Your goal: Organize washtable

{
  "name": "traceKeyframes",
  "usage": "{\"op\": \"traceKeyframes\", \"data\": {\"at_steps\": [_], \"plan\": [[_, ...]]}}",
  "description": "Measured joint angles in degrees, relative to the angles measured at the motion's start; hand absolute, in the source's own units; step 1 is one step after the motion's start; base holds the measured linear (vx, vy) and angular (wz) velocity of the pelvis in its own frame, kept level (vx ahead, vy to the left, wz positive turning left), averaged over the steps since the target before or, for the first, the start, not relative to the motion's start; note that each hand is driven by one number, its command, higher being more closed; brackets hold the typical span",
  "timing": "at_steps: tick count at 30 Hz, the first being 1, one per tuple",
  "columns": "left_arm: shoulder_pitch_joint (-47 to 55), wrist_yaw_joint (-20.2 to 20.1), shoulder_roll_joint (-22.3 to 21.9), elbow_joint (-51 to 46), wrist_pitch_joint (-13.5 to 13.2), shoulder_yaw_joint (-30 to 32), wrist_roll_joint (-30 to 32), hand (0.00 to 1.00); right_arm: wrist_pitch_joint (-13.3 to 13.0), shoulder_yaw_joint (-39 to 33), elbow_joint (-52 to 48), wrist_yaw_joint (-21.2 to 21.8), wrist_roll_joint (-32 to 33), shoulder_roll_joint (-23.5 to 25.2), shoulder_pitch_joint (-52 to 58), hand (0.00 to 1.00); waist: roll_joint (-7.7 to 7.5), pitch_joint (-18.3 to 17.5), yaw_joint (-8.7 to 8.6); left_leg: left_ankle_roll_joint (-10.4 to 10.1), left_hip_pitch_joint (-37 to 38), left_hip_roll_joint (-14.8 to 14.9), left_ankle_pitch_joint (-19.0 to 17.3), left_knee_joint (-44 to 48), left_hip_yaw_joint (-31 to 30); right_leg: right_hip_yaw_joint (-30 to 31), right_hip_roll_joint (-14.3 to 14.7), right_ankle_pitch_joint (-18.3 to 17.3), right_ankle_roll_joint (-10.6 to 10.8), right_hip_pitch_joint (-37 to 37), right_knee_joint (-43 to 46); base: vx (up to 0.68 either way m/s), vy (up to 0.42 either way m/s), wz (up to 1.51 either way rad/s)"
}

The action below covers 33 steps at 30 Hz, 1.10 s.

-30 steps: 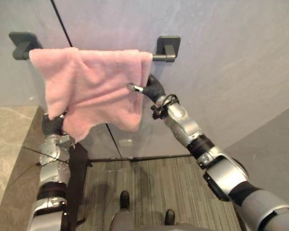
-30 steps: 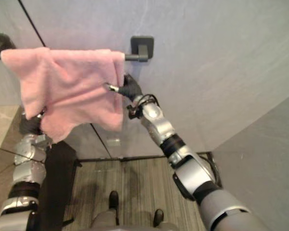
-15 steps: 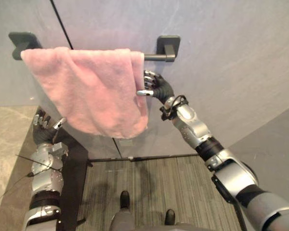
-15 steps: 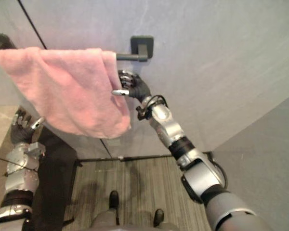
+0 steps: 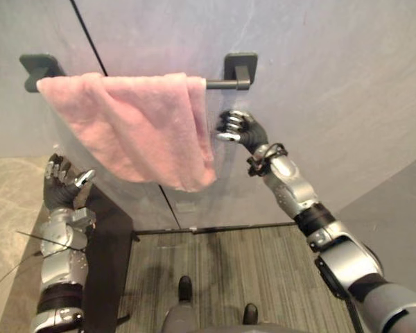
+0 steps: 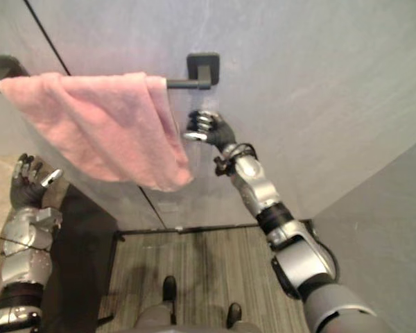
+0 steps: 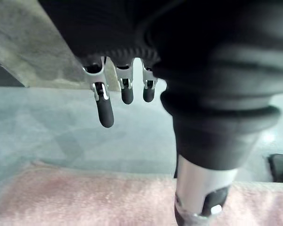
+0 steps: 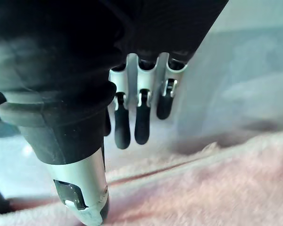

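Observation:
A pink towel (image 5: 142, 132) hangs draped over a dark wall rail (image 5: 222, 84), sagging lower at its right end. My right hand (image 5: 237, 129) hovers open just right of the towel's edge, below the rail's right bracket (image 5: 239, 71), touching nothing. My left hand (image 5: 62, 187) is open below the towel's left part, apart from it. The towel (image 7: 85, 197) shows past the straight fingers (image 7: 105, 110) in the left wrist view. In the right wrist view the towel (image 8: 217, 183) lies beyond the fingers (image 8: 141, 122).
The rail's left bracket (image 5: 40, 69) sits on the grey wall. A beige stone counter (image 5: 7, 208) lies at the lower left beside a dark panel (image 5: 107, 270). Striped grey floor (image 5: 249, 270) spreads below.
Both hands have let go of the towel and opened. The left hand stayed below it, the right hand drew off to the right. The towel now hangs smoother over the rail.

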Motion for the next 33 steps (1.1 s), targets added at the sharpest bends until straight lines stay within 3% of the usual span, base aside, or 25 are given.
{"op": "traceKeyframes", "data": {"at_steps": [11,17,19,22,26,33], "plan": [[2.51,2.48,-0.1,-7.0,-0.41,9.46,0.12,0.0,1.12,-19.29,-8.61,-2.88,0.61,-4.6,16.82,0.0,0.47,-0.69,-0.65,0.0,0.25,0.0,0.0,0.17,0.19,0.18,-0.03,0.06,0.01,0.2,-0.44,0.0,0.0,0.0],[4.87,7.61,-3.61,-19.54,-2.42,18.95,4.62,0.0,-0.48,-28.31,-24.38,-4.45,0.52,-5.15,21.77,0.0,1.91,-3.14,-1.85,-0.03,1.72,-0.08,-0.17,-0.03,0.29,0.05,-0.01,0.15,-0.03,1.4,-1.07,-0.02,-0.004,-0.03],[5.33,8.11,-5.1,-25.42,-3.21,19.26,6.27,0.0,-2.97,-28.64,-29.7,-4.32,0.61,-6.8,21.77,0.0,3.03,-3.94,-1.89,-0.23,1.73,-0.07,-0.36,-0.04,0.27,0.04,-0.02,-0.09,-0.38,1.43,-1.41,-0.05,0.007,-0.01],[6.3,8.01,-5.42,-31.77,-3.83,18.8,6.97,0.0,-4.1,-27.25,-34.85,-3.68,1.84,-6.82,21.78,0.0,3.47,-5.0,-2.48,-0.29,1.86,-0.1,-0.41,-0.04,0.15,-0.13,-0.1,-0.06,-0.3,2.01,-2.23,-0.02,0.004,0.02],[8.9,6.01,-5.41,-41.96,-4.81,14.96,6.88,0.0,-5.38,-22.16,-41.22,-0.79,3.06,-7.21,21.85,0.0,2.87,-5.6,-3.23,-0.29,1.84,-0.12,-0.41,-0.04,0.15,-0.46,-0.17,-0.06,-0.28,2.16,-2.3,0.0,0.003,0.03],[12.2,-1.38,-3.79,-47.96,-4.98,6.01,4.95,0.0,-5.33,-12.23,-43.23,3.99,4.61,-10.03,20.89,0.0,2.13,-6.72,-3.12,-0.03,1.85,-0.32,-0.19,-0.03,0.08,-0.81,-0.22,0.29,0.06,2.24,-2.03,0.01,-0.002,0.01]]}}
